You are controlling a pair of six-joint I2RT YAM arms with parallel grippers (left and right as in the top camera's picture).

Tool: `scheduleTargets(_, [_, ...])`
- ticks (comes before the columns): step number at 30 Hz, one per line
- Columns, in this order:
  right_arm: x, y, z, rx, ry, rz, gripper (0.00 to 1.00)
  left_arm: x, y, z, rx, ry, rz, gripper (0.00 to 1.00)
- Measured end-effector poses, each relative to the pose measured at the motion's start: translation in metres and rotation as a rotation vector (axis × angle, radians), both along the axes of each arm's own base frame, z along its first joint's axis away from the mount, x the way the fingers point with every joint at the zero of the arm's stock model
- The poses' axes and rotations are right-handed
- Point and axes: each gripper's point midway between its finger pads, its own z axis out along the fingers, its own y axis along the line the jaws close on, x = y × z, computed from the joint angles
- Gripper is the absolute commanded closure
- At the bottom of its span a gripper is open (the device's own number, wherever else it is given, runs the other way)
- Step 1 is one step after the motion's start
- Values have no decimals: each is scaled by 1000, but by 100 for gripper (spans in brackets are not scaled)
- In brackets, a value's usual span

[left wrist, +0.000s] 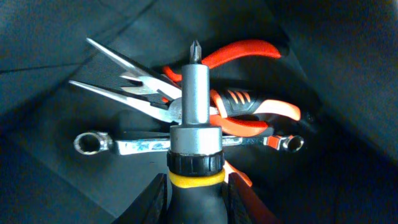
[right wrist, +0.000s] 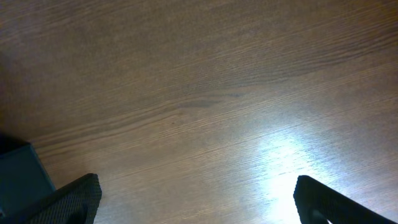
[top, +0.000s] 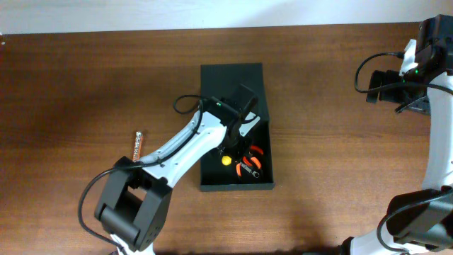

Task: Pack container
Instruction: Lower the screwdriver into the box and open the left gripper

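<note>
The container [top: 212,124] is a dark matte box in the middle of the table, its flap lid [top: 231,76] open at the far side. My left gripper [top: 228,150] reaches into it. In the left wrist view the gripper [left wrist: 196,202] is shut on the black handle of a screwdriver [left wrist: 194,106] with a yellow ring and a metal shaft. Under the screwdriver, on the box floor, lie orange-handled pliers [left wrist: 249,112] and a steel wrench [left wrist: 137,146]. The pliers also show in the overhead view [top: 249,164]. My right gripper [top: 400,88] is open and empty over bare table at the far right [right wrist: 196,199].
A small orange-brown stick-shaped thing [top: 139,144] lies on the wooden table left of the container. A dark block [right wrist: 22,174] shows at the left edge of the right wrist view. The table's far edge [top: 212,28] runs along the top.
</note>
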Motion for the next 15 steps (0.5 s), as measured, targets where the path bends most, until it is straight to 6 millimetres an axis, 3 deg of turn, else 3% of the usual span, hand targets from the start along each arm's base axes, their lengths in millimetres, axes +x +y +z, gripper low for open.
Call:
scheduleTargets(4, [0, 0, 0, 0, 0, 0, 1, -2, -1, -3, -3, 13, -2, 74])
scheduleTargets(6, [0, 0, 0, 0, 0, -1, 1, -2, -1, -3, -4, 14, -3, 54])
scheduleTargets(10, [0, 0, 0, 0, 0, 0, 1, -2, -2, -3, -7, 14, -6, 38])
scheduleTargets(15, [0, 0, 0, 0, 0, 0, 1, 0, -3, -2, -13, 8, -6, 34])
